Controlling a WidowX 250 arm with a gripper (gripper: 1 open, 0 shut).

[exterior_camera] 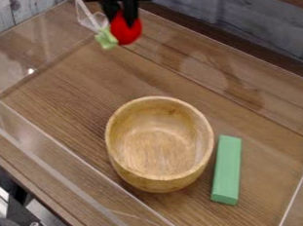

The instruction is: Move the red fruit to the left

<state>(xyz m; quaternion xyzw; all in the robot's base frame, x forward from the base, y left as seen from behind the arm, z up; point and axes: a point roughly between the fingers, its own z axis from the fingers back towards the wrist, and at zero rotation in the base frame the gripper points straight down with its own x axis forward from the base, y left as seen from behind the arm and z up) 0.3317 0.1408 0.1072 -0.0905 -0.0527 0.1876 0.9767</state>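
Observation:
The red fruit (126,26), small and matte with a green leafy top (106,39), hangs in the air near the back left of the table. My gripper (122,15) is shut on it from above, its black fingers (111,7) clamped on both sides of the fruit. Most of the arm is cut off by the top edge of the picture.
A wooden bowl (157,174) stands in the middle front of the table. A green rectangular block (228,169) lies just right of it. Clear plastic walls (28,53) ring the wooden table; a clear plastic shape (83,13) sits at the back left.

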